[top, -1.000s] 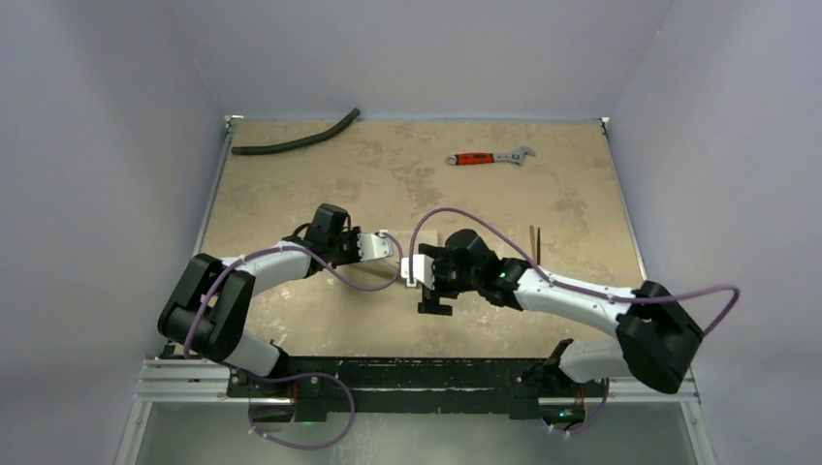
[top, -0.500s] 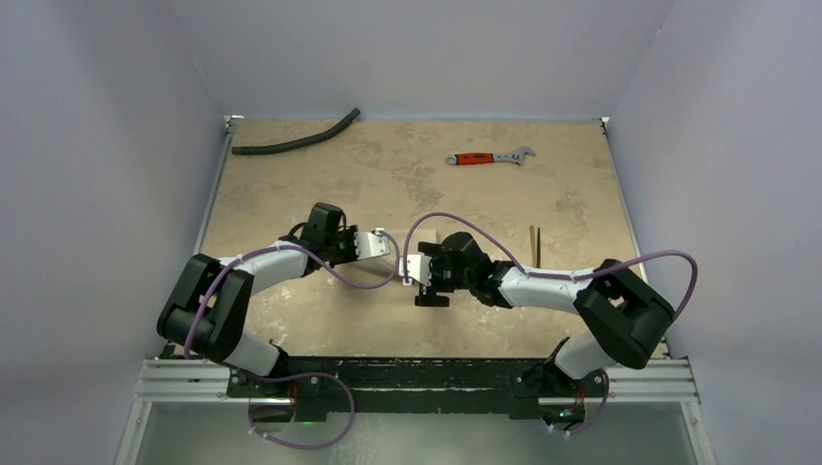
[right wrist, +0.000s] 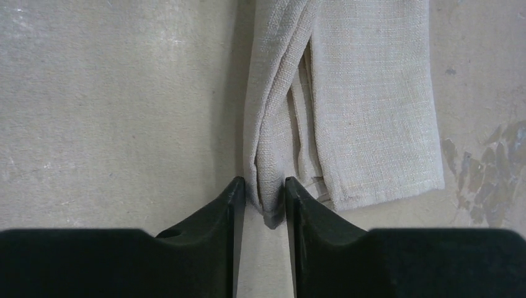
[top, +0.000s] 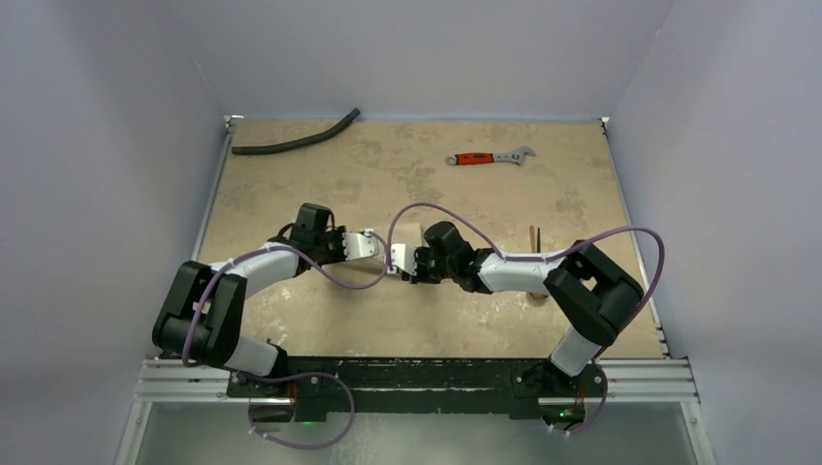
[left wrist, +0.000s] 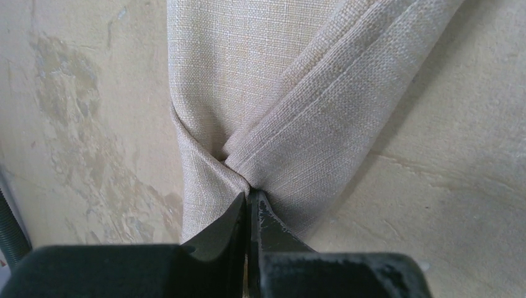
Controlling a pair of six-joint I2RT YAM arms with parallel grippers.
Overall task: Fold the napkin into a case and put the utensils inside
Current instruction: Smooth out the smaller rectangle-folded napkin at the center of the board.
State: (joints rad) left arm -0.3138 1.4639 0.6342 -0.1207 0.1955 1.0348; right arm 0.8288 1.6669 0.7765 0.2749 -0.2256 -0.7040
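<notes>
Tan table [top: 320,184] lay under the napkin [left wrist: 248,74]. My left gripper [left wrist: 249,200] pinched its bunched cloth; my right gripper [right wrist: 260,187] clasped a fold.

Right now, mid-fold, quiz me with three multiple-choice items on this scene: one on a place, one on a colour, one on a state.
1. Where does the wrench lie?
A. by the arm bases
B. on the far side of the table, right of centre
C. at the left edge

2. What colour is the hose?
A. black
B. yellow
C. white

3. How is the left gripper?
A. wide open
B. shut on the napkin
C. holding a spoon

Answers: B, the top view shows it near the far wall; A, it lies dark in the far left corner; B, the left wrist view shows cloth pinched between closed jaws.
</notes>
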